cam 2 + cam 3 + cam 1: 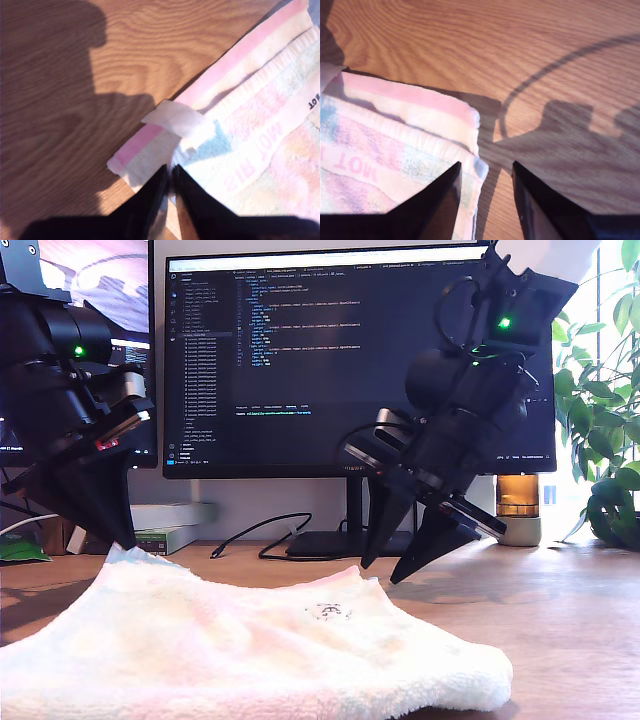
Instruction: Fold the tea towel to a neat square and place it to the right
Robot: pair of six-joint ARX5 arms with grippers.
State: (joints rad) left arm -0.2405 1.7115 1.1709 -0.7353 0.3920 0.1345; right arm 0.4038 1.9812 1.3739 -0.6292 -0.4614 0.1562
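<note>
The tea towel [250, 650] lies nearest the camera, a fluffy white heap filling the lower left and lower middle of the exterior view, resting on the wooden desk [570, 620]. A small dark printed figure [328, 612] shows on its top surface near the middle of the frame.

Just behind it, at the exterior view's left, my first gripper [122, 536] comes down onto the towel's far corner. In the first wrist view its jaws are pressed together, clenched on the towel's edge [167, 175], beside the small white tag [175, 120] and the pink lettering [255, 160].

Right of centre in the exterior view, my second gripper [392, 570] hangs with its tips just above the towel's far edge. In the second wrist view its jaws stand apart, released, one over the pink-banded corner [465, 115], the other over bare wood.

Farther back, a dark cable [260, 535] lies on the desk, then a monitor [300, 360] with code fills the upper middle, and a leafy plant [600, 440] stands at the right edge.
</note>
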